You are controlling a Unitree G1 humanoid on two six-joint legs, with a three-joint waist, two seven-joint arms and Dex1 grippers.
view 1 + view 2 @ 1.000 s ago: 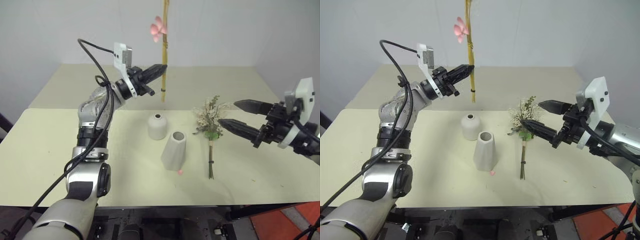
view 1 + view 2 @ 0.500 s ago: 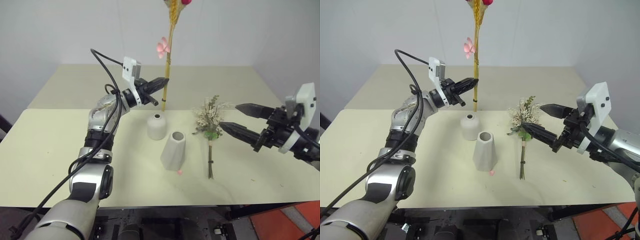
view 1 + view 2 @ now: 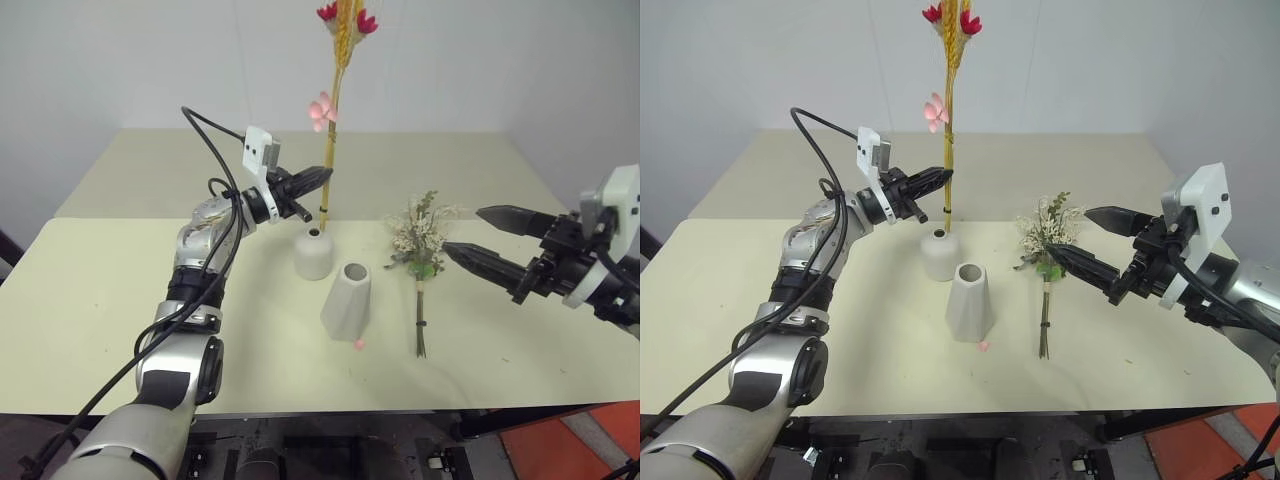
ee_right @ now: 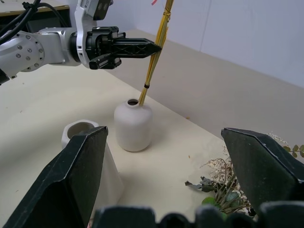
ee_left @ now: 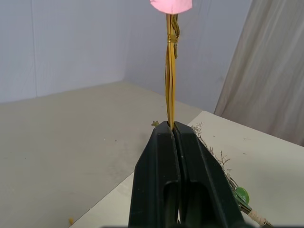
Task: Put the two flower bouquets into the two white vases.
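Left eye view: the slim bouquet of yellow wheat-like stalks (image 3: 333, 120) stands nearly upright, red blossoms at its top and a pink blossom partway down. Its bound lower end sits at the neck hole of the short rounded white vase (image 3: 314, 254); the right wrist view shows the stalk tips at the rim of that hole, though how far they enter cannot be told. The left claw (image 3: 322, 177) is clamped on the stalks above the binding, its two black fingers pressed together around them, as the left wrist view confirms.

Just beside the rounded vase, nearer the robot and to its right, stands the taller tapered white vase (image 3: 347, 301), upright with its mouth unoccupied. A small pink petal (image 3: 359, 344) lies on the desk (image 3: 100, 290) at its base.

The bushy bouquet of white-beige sprigs and green leaves (image 3: 422, 250) lies flat on the desk to the right of both vases, apart from them, with its dark tied stems pointing toward the robot.

The right claw (image 3: 478, 236) hovers above the desk just right of this bouquet, fingers spread wide and holding nothing.
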